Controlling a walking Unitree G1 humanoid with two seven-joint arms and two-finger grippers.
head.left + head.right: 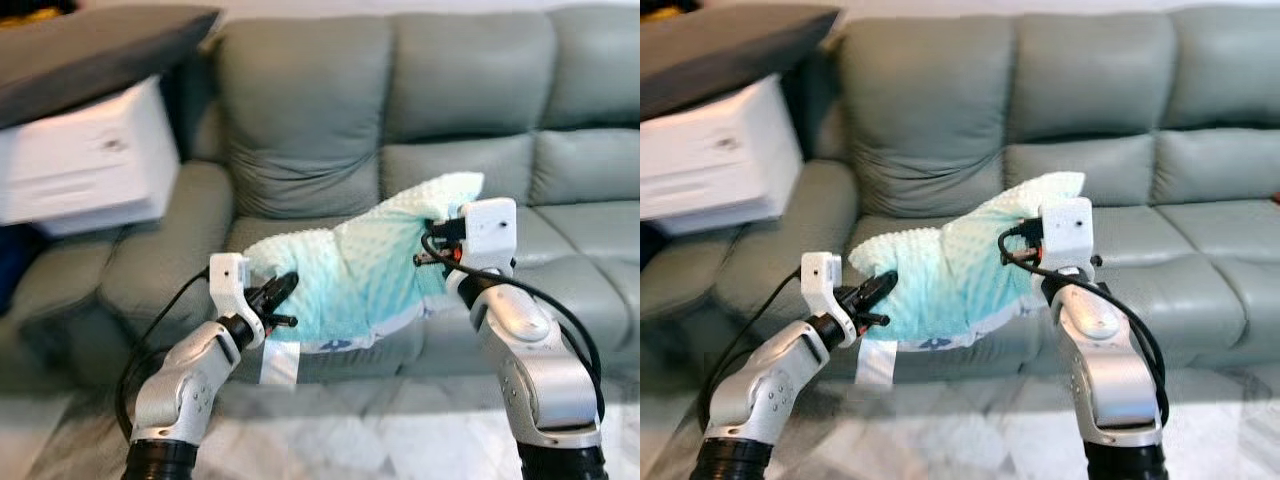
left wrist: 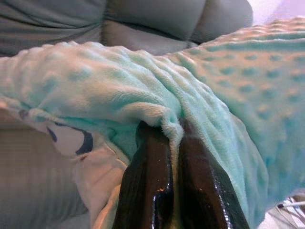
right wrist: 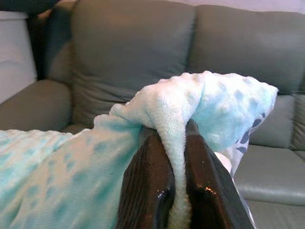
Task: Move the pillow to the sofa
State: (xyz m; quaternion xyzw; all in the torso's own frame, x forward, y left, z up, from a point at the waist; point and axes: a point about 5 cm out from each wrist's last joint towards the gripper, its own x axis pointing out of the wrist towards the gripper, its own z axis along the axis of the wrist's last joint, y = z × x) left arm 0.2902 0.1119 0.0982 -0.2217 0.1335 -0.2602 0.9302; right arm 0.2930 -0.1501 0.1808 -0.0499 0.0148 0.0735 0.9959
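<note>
Over sofa [image 1: 300, 120]: left claw [image 2: 174, 131], right claw [image 3: 177, 131] raised, pinching pillow [image 1: 360, 270].

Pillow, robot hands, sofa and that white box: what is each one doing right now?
Mint-green dotted fleece pillow: held up in front of the sofa seat, sagging between both grippers.
Left gripper: shut on the pillow's lower edge.
Right gripper: shut on the pillow's upper corner.
Grey-green leather sofa: nothing on the cushions in view.
White box: sits at the sofa's left end, under a dark grey slab.
</note>
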